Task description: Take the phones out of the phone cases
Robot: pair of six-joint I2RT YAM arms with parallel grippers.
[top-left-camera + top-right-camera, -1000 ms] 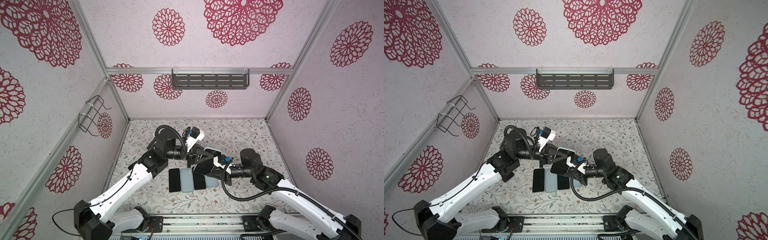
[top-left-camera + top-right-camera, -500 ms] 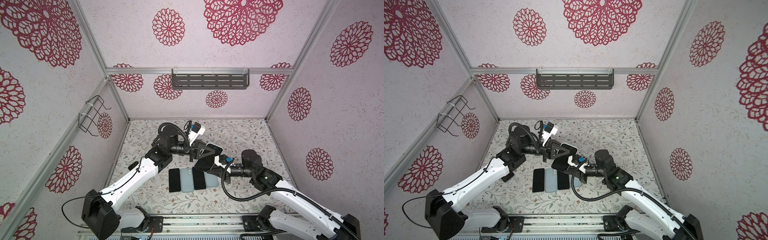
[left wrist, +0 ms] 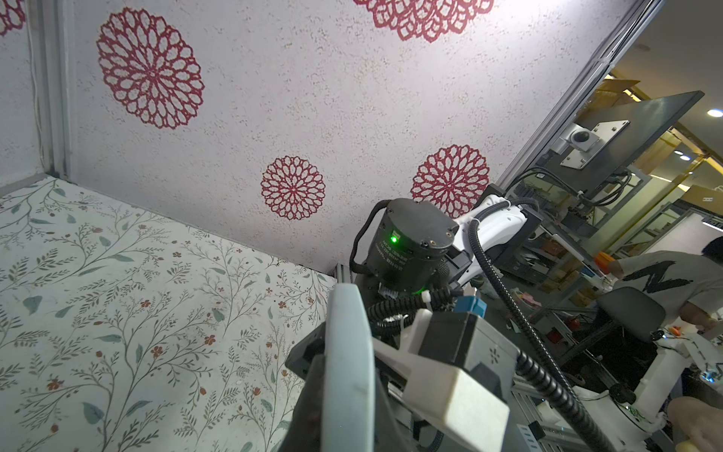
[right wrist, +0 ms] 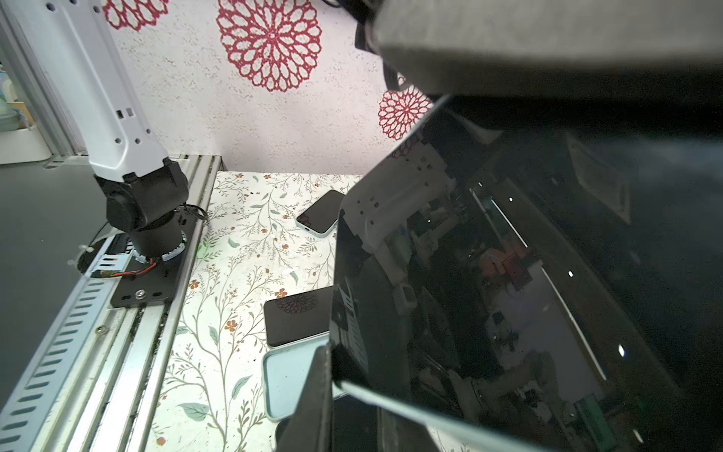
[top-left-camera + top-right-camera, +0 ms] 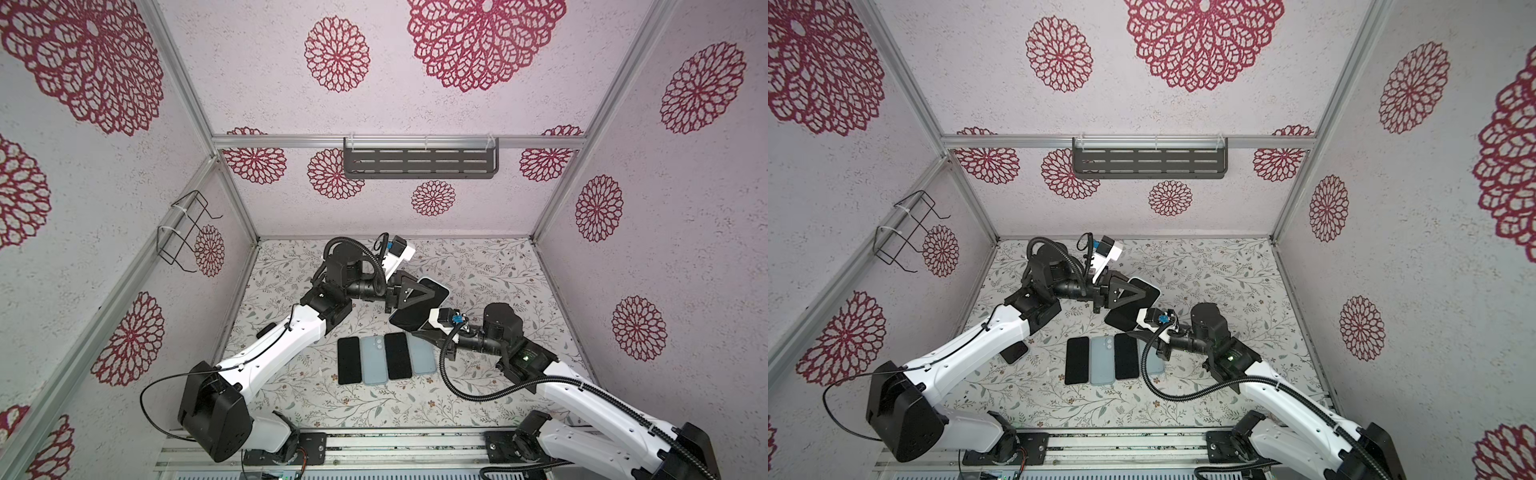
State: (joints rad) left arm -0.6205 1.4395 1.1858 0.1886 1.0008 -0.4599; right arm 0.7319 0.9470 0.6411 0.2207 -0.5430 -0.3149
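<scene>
Glossy black-screened slab phone (image 5: 409, 320), seated in a pale blue soft phone case (image 3: 348, 352), is up in the air off the table, spanning between both grippers, screen up. The long axis runs roughly from back right to front left, with the left gripper (image 5: 424, 296) at a long side. Left gripper's jaws are almost together, pinching the phone case edge. Right gripper is narrow too, clamped across the phone at the front end. Neither arm is nearer; both are on it. Next move likely peels across or pulls along that axis. Under the right gripper, on the floral table (image 5: 478, 270), lies a row of bare black phones and pale blue cases (image 5: 374, 361).
</scene>
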